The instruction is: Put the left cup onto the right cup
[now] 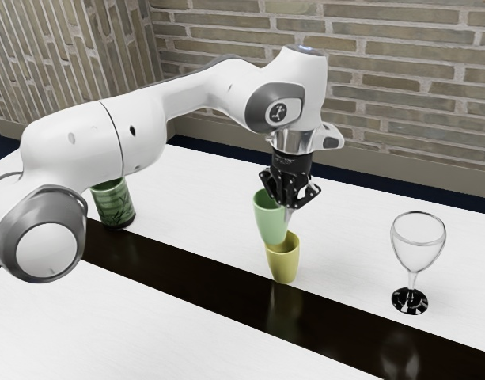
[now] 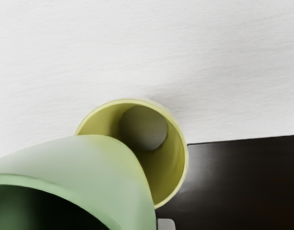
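Holding the green cup (image 1: 267, 218) by its rim, the fingers (image 1: 288, 198) are closed on the wall with one inside the mouth and one outside (as far as the exterior view lets me read it). The cup hangs tilted from the grip, with its base swung down and to one side of the fingertips.

Directly below the fingers stands the yellow cup (image 1: 283, 260), upright on the counter (image 1: 345, 210) at the edge of the dark band (image 1: 218, 289). The green cup's base sits right at the yellow rim. Touching or just clear, I cannot tell.

Wrist view: green cup (image 2: 89, 177) close under the hand, yellow cup (image 2: 178, 158) beyond it with its mouth open and nothing inside.

Step in hand, by my judgement: the stacking itself, with lift and carry done and the seating not yet done.

Next move calls for centring the base over the yellow mouth, righting the tilt, then lowering before letting go. Risk: an off-centre base catches the rim and tips the yellow cup.

The wine glass (image 1: 417, 245) stands well off from the fingers.
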Controlling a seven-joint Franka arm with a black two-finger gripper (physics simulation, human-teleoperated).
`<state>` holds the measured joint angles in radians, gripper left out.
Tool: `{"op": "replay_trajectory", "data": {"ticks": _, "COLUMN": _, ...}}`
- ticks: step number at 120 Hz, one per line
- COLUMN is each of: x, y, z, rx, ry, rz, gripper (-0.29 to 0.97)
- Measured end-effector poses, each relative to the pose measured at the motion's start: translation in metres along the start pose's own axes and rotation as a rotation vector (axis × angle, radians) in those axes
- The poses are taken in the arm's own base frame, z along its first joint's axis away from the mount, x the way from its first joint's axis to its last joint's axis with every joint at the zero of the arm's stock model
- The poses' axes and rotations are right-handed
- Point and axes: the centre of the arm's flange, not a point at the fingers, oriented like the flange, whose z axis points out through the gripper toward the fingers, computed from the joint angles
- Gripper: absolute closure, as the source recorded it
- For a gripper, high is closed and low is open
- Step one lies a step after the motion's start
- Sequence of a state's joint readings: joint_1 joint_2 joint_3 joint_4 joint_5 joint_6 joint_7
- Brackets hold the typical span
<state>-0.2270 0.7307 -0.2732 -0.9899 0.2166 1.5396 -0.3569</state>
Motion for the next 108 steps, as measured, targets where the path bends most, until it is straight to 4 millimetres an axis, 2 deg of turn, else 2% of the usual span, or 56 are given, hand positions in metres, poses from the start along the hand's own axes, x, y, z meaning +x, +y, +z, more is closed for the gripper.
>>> {"op": "replay_trajectory", "data": {"ticks": 58, "x": 0.006, "y": 0.012, "z": 0.016, "rx": 0.015, "ry": 0.021, "rz": 0.009, "gripper": 0.78}}
{"op": "replay_trajectory", "data": {"ticks": 72, "x": 0.005, "y": 0.015, "z": 0.027, "rx": 0.02, "ry": 0.005, "rz": 0.012, "gripper": 0.78}}
{"op": "replay_trajectory", "data": {"ticks": 88, "x": 0.002, "y": 0.02, "z": 0.042, "rx": 0.021, "ry": -0.024, "rz": 0.016, "gripper": 0.5}}
{"op": "replay_trajectory", "data": {"ticks": 102, "x": 0.003, "y": 0.02, "z": 0.044, "rx": 0.016, "ry": -0.023, "rz": 0.014, "gripper": 0.29}}
{"op": "replay_trajectory", "data": {"ticks": 108, "x": 0.002, "y": 0.018, "z": 0.038, "rx": 0.012, "ry": -0.014, "rz": 0.009, "gripper": 0.23}}
